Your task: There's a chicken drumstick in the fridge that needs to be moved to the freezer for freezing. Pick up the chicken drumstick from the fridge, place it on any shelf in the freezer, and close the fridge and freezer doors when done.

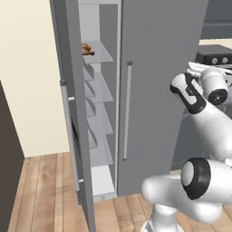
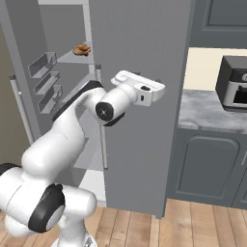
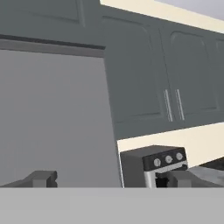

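Hand view shows the claw (image 3: 109, 178) nearest, its two dark fingertips (image 3: 42, 178) spread wide apart with nothing between them, so it is released. Just beyond them stands the flat grey face of the fridge door (image 3: 52, 113), and to its right a dark toaster oven (image 3: 153, 164) with round knobs, under grey wall cabinets (image 3: 166, 83).

From the right base view, the white arm (image 2: 58, 140) rises from the lower left and bends toward the closed fridge door, its hand raised in front of the door's upper part, beside the vertical silver handle (image 2: 101, 120). To the right, the counter (image 2: 207, 108) carries the toaster oven.

Farther back, the freezer door (image 1: 70, 113) stands swung open on the left, and the freezer (image 1: 102, 99) shows its column of thin pale shelves. The chicken drumstick (image 1: 86, 50) lies on the top shelf (image 1: 102, 54) of the freezer, well apart from the claw.
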You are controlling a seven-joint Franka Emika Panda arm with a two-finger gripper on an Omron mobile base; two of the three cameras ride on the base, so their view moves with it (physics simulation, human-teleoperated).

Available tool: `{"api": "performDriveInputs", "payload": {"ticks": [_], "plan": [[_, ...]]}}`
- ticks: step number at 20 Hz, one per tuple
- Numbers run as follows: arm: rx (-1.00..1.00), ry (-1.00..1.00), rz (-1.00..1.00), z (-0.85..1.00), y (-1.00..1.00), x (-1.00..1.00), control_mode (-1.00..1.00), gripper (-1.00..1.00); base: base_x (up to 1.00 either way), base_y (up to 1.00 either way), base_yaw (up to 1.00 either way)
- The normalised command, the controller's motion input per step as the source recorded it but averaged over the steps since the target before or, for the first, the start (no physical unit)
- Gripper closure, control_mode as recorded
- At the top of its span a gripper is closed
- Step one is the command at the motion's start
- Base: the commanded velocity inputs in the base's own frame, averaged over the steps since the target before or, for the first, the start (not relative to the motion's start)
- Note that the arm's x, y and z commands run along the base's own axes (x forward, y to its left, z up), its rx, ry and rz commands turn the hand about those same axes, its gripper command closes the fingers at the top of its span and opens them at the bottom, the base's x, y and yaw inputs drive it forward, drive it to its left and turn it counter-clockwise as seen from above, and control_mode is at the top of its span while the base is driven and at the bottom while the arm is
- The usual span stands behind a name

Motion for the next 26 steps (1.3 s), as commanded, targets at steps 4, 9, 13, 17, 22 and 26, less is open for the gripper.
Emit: {"api": "performDriveInputs", "payload": {"ticks": [4, 9, 13, 17, 22, 26], "plan": [[-0.02, 0.39, 0.06, 0.06, 0.0, -1.0, -1.0, -1.0, 0.0, 0.0, 0.0], [0.0, 0.28, 0.12, 0.37, 0.03, -1.0, -1.0, -1.0, 0.0, 0.0, 0.0], [0.03, 0.06, 0.1, -0.18, 0.69, -1.0, -1.0, -1.0, 0.0, 0.0, 0.0], [0.08, -0.05, 0.0, -0.91, 1.0, -1.0, -1.0, -1.0, 0.0, 0.0, 0.0], [0.13, -0.01, 0.0, -0.44, 1.0, -1.0, -1.0, -1.0, 0.0, 0.0, 0.0], [0.15, 0.0, 0.0, 0.0, 1.0, -0.91, -1.0, -1.0, 0.0, 0.0, 0.0]]}}
